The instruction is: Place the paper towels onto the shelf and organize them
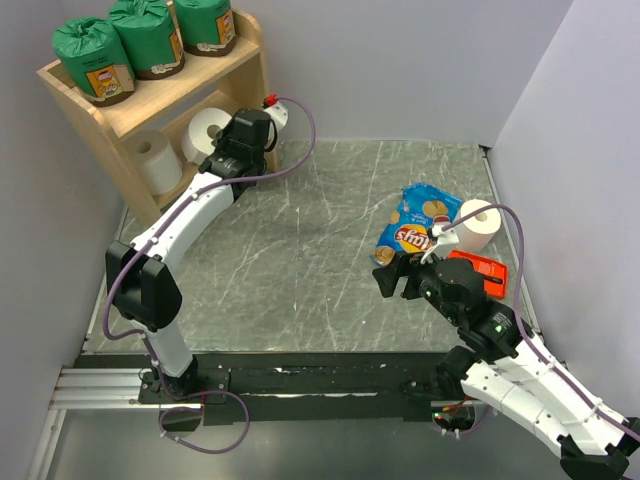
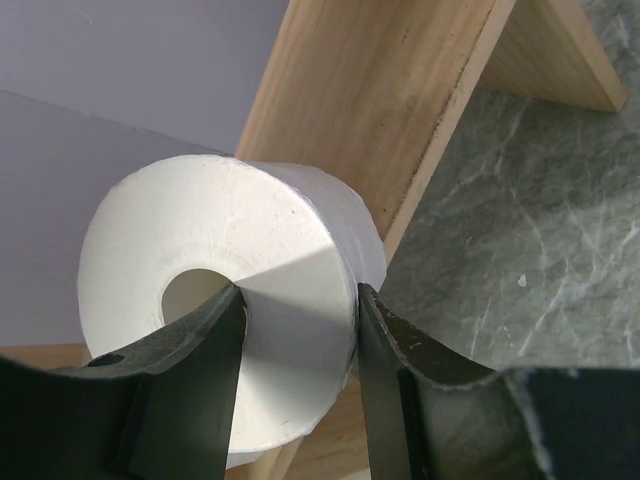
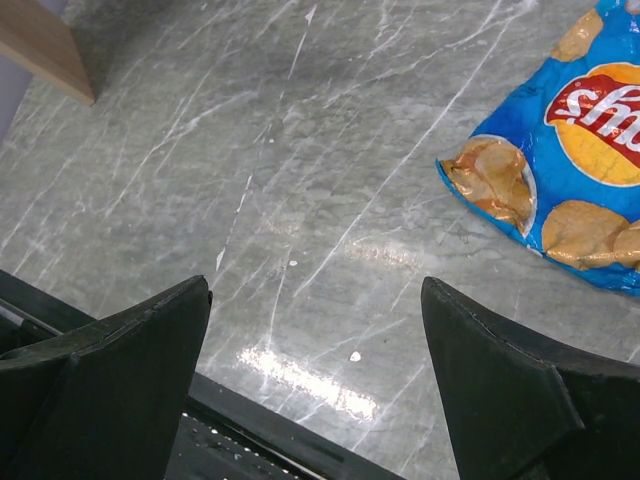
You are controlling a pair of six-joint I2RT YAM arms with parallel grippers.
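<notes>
Three green-wrapped rolls (image 1: pixel 95 55) (image 1: pixel 148 35) (image 1: pixel 205 22) stand on the top tier of the wooden shelf (image 1: pixel 150 98). A bare white roll (image 1: pixel 155 160) stands on the lower tier. My left gripper (image 1: pixel 212 152) is shut on a second white roll (image 1: pixel 205 128) in the middle of the lower tier. In the left wrist view the left gripper (image 2: pixel 300 295) has one finger in this roll's (image 2: pixel 270 225) core and one outside it, by the lower tier's front edge. A third white roll (image 1: pixel 478 225) stands on the table at the right. My right gripper (image 1: pixel 393 278) (image 3: pixel 315 290) is open and empty over the table.
A blue snack bag (image 1: pixel 420 225) (image 3: pixel 560 170) lies left of the third roll. A flat red packet (image 1: pixel 482 275) lies just in front of that roll. White walls close in the table at the back and on both sides.
</notes>
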